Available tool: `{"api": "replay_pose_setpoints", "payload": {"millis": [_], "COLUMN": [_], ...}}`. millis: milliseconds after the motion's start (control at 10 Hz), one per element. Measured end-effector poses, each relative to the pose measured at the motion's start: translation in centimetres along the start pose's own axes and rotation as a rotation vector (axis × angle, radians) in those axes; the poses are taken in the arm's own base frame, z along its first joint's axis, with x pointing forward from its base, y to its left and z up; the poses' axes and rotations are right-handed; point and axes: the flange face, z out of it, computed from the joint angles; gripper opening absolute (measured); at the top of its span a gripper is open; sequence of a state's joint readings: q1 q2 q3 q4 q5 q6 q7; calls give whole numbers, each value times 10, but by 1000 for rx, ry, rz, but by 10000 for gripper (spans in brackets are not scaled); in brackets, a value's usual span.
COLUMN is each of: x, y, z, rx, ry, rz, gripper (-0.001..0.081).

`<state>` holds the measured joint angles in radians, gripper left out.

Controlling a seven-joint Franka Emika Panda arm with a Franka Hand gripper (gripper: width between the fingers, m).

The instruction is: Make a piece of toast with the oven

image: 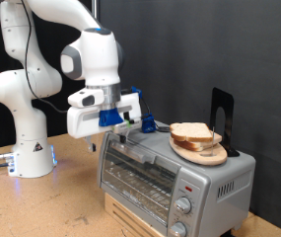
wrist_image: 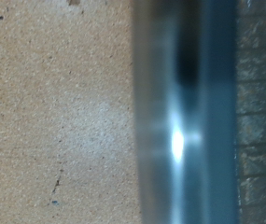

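Note:
The oven (image: 170, 173) is a small silver toaster oven with a glass door and round knobs, at the exterior view's lower right. Slices of toast bread (image: 194, 132) lie stacked on a round wooden plate (image: 201, 153) on the oven's roof. My gripper (image: 132, 126), with blue parts, hovers right at the oven's top left corner, to the left of the plate and apart from the bread. No bread shows between its fingers. The wrist view shows a blurred silver surface of the oven (wrist_image: 184, 121) very close, between the wooden table (wrist_image: 58, 121) and the oven's rack. The fingers do not show there.
The oven stands on a wooden box (image: 130, 219) on the table (image: 32, 207). A black stand (image: 222, 114) rises behind the plate. The arm's white base (image: 32, 148) stands at the left, with a black curtain behind.

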<state>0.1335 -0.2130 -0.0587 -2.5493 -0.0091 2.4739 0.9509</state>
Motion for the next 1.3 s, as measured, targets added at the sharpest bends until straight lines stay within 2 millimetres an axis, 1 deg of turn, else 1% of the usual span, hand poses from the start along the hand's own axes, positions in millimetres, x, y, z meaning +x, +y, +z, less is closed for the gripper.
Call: {"api": "replay_pose_setpoints", "payload": {"millis": [200, 300, 500, 700, 900, 1100, 1300], "x": [6, 10, 20, 27, 25, 15, 0], "y": [4, 7, 14, 16, 8, -7, -23], "z": [18, 23, 25, 22, 17, 7, -4], "rx": [-9, -15, -16, 17, 55, 97, 123], "ry": [2, -1, 0, 14, -3, -18, -20], "rz": [10, 16, 21, 22, 13, -13, -48], "gripper": [808, 808, 808, 808, 808, 808, 808]}}
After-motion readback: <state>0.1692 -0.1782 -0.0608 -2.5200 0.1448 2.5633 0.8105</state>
